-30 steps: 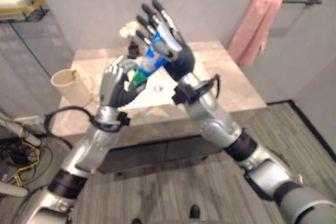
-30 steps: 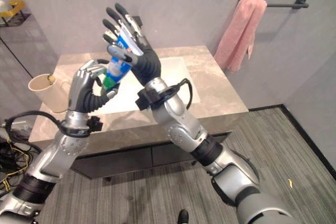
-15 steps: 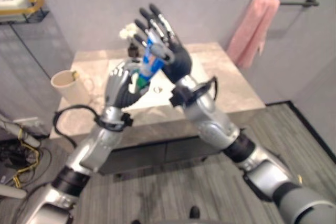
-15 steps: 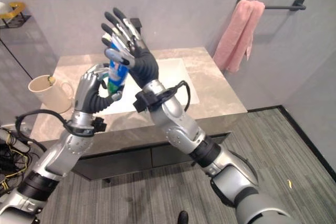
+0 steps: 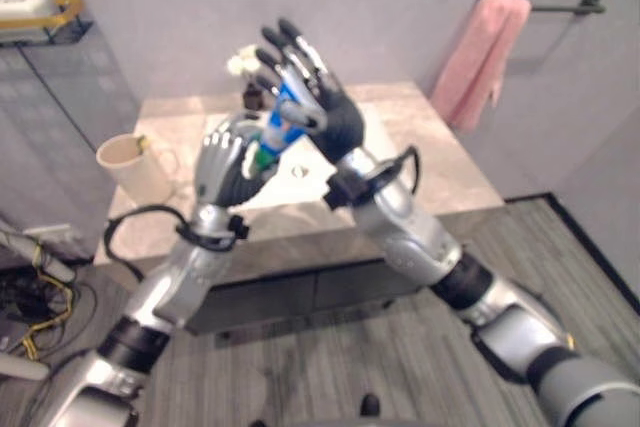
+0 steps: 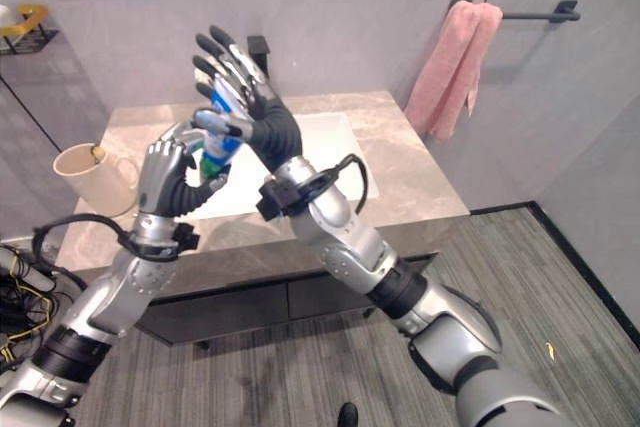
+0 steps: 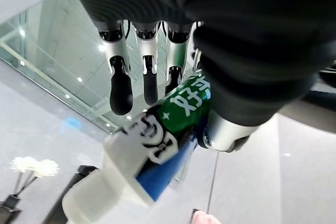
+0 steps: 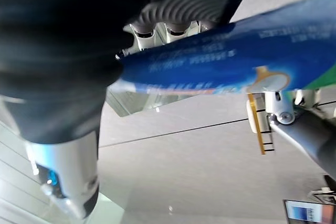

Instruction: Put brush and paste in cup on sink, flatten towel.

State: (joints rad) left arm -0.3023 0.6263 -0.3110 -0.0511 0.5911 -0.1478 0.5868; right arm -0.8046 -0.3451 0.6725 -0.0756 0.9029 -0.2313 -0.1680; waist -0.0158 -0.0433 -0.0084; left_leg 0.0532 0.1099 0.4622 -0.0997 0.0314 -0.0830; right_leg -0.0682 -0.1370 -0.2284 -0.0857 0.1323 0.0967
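Judging by its soft, light, slippery body, the paste tube is best gripped near the stiffer cap end, where the left robot hand curls round it while the right robot hand rests against it with straight fingers.

A blue, white and green toothpaste tube is standing tilted in the air above the sink. A cream cup is sitting on the counter's left end, holding something yellow. A pink towel is hanging bunched on the wall bar.
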